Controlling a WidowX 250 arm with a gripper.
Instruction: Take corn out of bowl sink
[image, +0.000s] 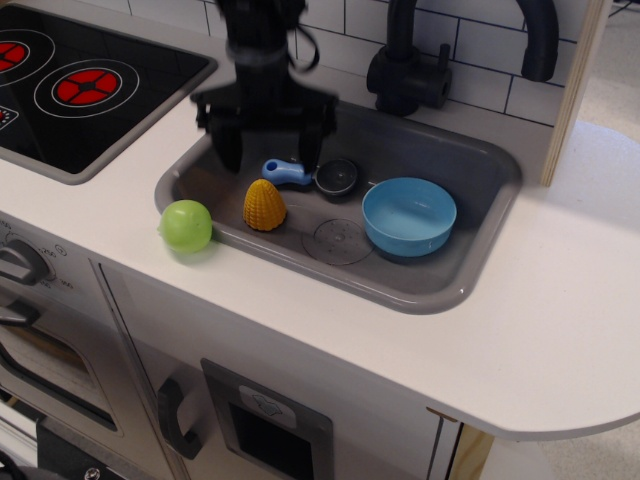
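Observation:
The yellow-orange corn stands upright on the floor of the grey sink, at its left end. The light-blue bowl sits empty at the right side of the sink, apart from the corn. My gripper hangs open and empty above the sink's back left, higher than the corn and just behind it.
A small dark cup with a blue handle lies in the sink behind the corn. A green ball rests on the white counter at the sink's left rim. The black stove is at far left, the black tap behind the sink.

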